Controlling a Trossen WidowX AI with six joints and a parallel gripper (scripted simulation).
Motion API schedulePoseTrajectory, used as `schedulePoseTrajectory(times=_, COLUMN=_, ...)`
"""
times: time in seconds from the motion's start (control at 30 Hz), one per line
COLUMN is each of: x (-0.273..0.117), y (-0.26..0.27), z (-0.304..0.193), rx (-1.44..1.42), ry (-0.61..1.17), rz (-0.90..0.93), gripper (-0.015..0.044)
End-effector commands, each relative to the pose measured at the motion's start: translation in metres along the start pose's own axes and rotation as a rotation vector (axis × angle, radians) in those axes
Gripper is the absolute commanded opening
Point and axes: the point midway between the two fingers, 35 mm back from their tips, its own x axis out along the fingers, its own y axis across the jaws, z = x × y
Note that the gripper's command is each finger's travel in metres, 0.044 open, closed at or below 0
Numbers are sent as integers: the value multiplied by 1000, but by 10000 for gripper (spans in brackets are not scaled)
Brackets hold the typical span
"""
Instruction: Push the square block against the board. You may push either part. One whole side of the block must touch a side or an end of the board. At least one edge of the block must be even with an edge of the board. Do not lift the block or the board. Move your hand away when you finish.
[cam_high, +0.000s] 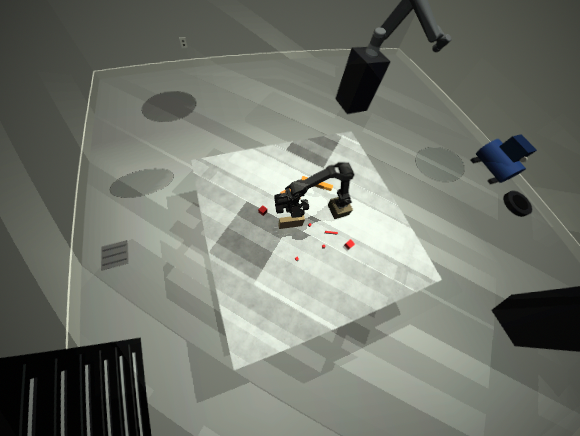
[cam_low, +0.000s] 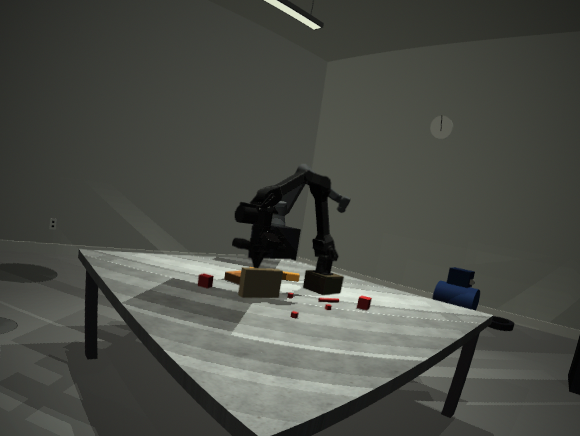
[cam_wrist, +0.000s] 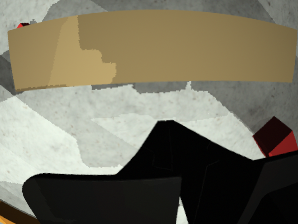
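My gripper (cam_high: 298, 213) (cam_low: 257, 265) (cam_wrist: 164, 128) is closed, empty, beside the tan upright panel (cam_high: 291, 223) (cam_low: 260, 283) (cam_wrist: 175, 47); orange square block (cam_high: 283, 192) (cam_low: 231, 276) partly hidden, left of the orange board (cam_high: 323, 185) (cam_low: 291, 276) (cam_wrist: 6, 218); I'd push low, slowly, face square, edges even

The arm (cam_high: 327, 173) (cam_low: 287, 187) is showing matte black, angular links with bulky rounded joints; above the gripper (cam_high: 298, 214) (cam_low: 257, 265) (cam_wrist: 164, 128), a black cylindrical housing is protruding, while the fingers are tapering to a blunt tip.
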Motion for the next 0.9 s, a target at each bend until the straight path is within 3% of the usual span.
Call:
schedulePoseTrajectory(times=0.0, x=10, y=1, z=0, rx=5, ry=-3, rz=6, gripper=0)
schedulePoseTrajectory(times=0.87, x=9, y=0, z=26, rx=5, ry=-5, rz=6, gripper=0)
